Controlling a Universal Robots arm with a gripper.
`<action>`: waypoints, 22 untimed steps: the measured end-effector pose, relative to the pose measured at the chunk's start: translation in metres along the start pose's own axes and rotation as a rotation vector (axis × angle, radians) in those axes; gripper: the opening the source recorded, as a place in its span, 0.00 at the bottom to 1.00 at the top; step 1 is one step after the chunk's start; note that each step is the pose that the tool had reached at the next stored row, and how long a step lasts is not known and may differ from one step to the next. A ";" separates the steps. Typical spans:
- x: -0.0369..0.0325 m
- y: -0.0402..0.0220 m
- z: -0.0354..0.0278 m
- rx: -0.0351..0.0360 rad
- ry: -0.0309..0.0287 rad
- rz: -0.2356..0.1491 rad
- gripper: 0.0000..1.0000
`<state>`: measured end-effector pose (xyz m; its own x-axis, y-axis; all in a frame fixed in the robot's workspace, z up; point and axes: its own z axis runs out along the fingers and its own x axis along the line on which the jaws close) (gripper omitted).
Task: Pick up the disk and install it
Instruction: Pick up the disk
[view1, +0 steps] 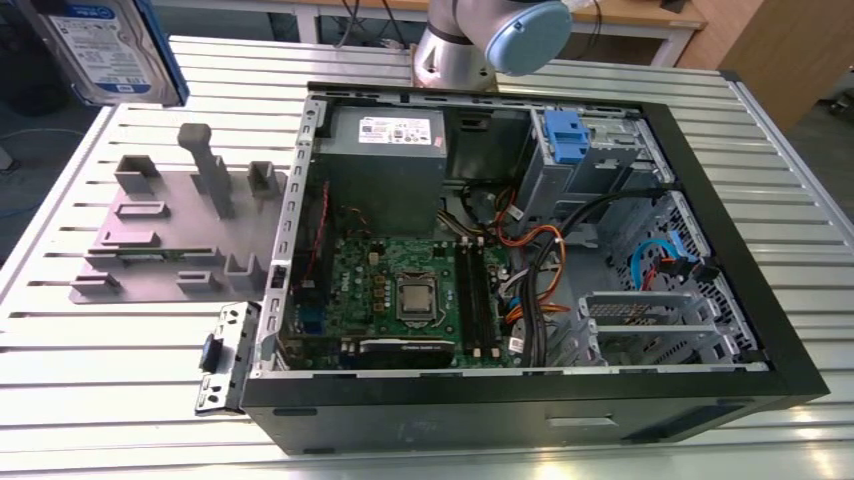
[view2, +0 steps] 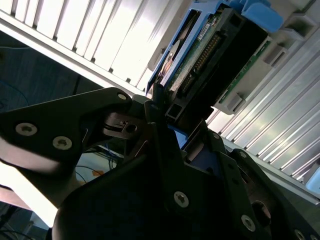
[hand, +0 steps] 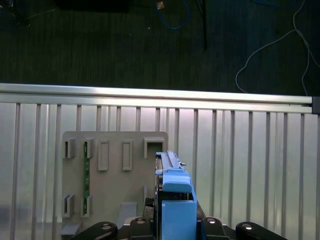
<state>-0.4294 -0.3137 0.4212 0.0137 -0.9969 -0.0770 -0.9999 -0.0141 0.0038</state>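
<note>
Gripper (view2: 172, 112) is pinching the disk (view2: 210, 55) by one end, with black fingers (view2: 160, 135) pressed on either side of its blue bracket, so the silver drive and bracket stick out past the fingertips. In the first wrist view the disk (hand: 172, 195) hangs edge-on over the grey stand (hand: 115, 170) and touches neither it nor the slatted table (hand: 240, 150). In the exterior view the disk (view1: 100, 45) sits high at the exterior view's left, well apart from the open computer case (view1: 534, 250).
</note>
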 end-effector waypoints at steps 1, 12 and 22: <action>0.0000 0.0000 -0.0002 -0.0001 0.0000 0.000 0.36; -0.0002 0.0000 -0.0025 -0.0001 0.0000 0.000 0.36; -0.0003 0.0000 -0.0046 0.0000 0.0000 0.000 0.36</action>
<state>-0.4294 -0.3137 0.4258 0.0137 -0.9969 -0.0769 -0.9999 -0.0141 0.0039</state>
